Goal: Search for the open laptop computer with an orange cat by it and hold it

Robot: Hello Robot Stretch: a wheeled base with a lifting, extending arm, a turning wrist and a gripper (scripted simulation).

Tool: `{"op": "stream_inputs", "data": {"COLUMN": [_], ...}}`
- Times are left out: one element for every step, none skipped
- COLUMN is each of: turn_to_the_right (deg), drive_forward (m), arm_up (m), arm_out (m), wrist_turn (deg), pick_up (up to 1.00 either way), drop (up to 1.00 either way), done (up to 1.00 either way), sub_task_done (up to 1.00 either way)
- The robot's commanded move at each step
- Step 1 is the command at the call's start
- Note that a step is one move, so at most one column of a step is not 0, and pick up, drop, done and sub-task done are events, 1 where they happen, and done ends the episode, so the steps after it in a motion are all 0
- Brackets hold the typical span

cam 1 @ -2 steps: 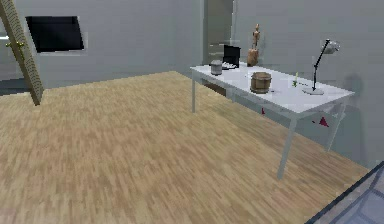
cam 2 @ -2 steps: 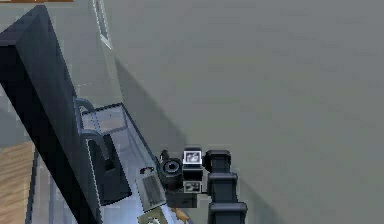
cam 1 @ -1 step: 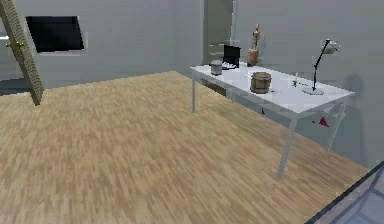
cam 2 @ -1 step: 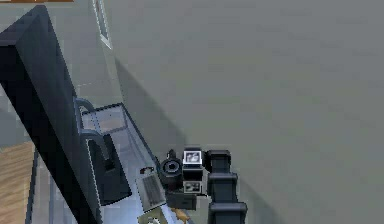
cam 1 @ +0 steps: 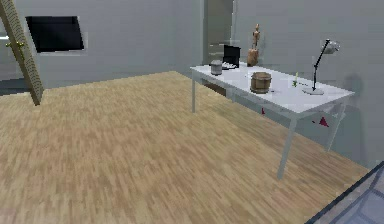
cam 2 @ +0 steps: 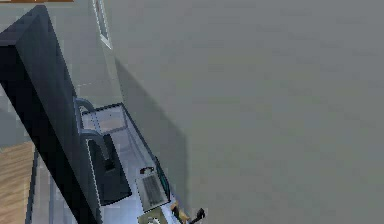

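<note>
**A:** Where's the laptop?

**B:** An open laptop (cam 1: 231, 56) stands at the far end of the white surface (cam 1: 238, 78), at about one o'clock in the forward view, near the back wall. A brownish statuette (cam 1: 255, 45) rises just beside it at its two o'clock. A grey pot (cam 1: 216, 68) sits near it at seven o'clock.

**A:** Is that the one with the orange cat?

**B:** I can't tell. Nothing by it reads clearly as a cat, and the statuette is too small to make out. So I judge the step in hand to be searching, not grasping.

**A:** How do we do it well?

**B:** Drive closer along the surface's long side, keeping clear of the brown tub (cam 1: 261, 82) and the desk lamp (cam 1: 322, 65) at three o'clock. Confirm the cat before committing. Then stop with the laptop square to the arm's side, since the arm reaches sideways, not ahead.

**A:** Anything else worth checking?

**B:** Yes. In the arm side view, a tall dark slab (cam 2: 45, 110) stands at eight o'clock over a second pale surface. Near six o'clock lie a flat grey keyed thing (cam 2: 150, 188) and an orange-and-black fleck (cam 2: 183, 212). That could be a rival candidate, so I'd look there too.

**A:** And the jaws?

**B:** I cannot tell whether they're spread or pressed together, so plan without assuming either.
</note>
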Motion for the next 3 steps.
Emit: {"op": "stream_inputs", "data": {"turn_to_the_right": [0.0, 0.0, 0.0], "drive_forward": [0.00, 0.00, 0.00], "arm_up": [0.00, 0.10, 0.00], "arm_out": [0.00, 0.00, 0.00], "wrist_turn": [0.0, 0.0, 0.0], "pick_up": [1.00, 0.00, 0.00], "drop": [0.00, 0.00, 0.00], "done": [0.00, 0.00, 1.00], "sub_task_done": [0.00, 0.00, 0.00]}}
